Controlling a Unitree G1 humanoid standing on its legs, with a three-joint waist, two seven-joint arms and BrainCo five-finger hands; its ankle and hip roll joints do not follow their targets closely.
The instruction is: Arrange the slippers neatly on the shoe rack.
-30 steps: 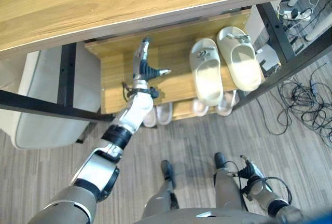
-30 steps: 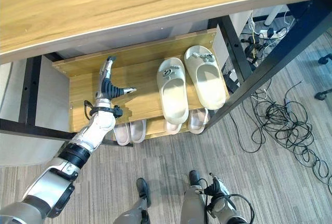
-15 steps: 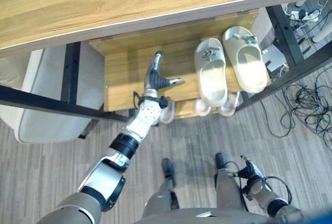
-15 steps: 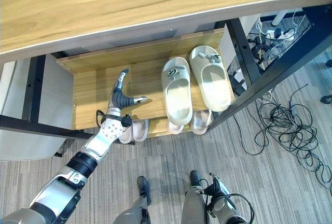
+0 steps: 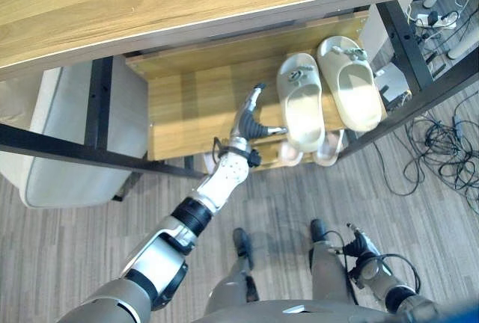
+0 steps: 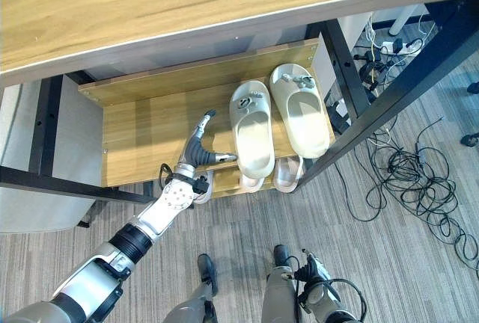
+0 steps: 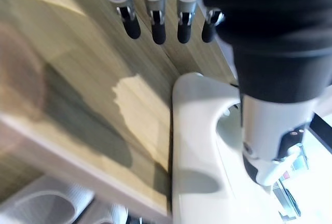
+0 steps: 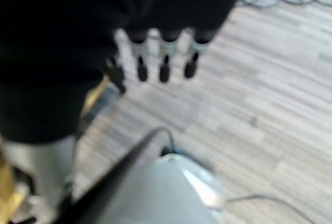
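Two cream slippers, left (image 5: 301,110) and right (image 5: 348,82), lie side by side, toes toward the back, at the right end of the wooden shoe rack's upper shelf (image 5: 187,106). My left hand (image 5: 249,121) reaches over that shelf, open, fingers straight. Its thumb (image 7: 264,146) rests against the left cream slipper (image 7: 197,146) near the heel end. On the lower shelf, pale slippers (image 5: 327,147) poke out under the cream pair, and another pale slipper (image 6: 202,186) shows beside my left wrist. My right hand (image 5: 359,247) hangs low at the lower right, open, its fingers (image 8: 163,63) straight over the floor.
A wooden tabletop (image 5: 150,1) overhangs the rack. Black frame bars (image 5: 67,155) cross on the left and right. A grey chair (image 5: 60,143) stands left of the rack. Loose cables (image 5: 441,151) lie on the floor to the right.
My left hand has slid right along the upper shelf, from its left part up to the left cream slipper, where the thumb now meets it. The right hand has stayed put.
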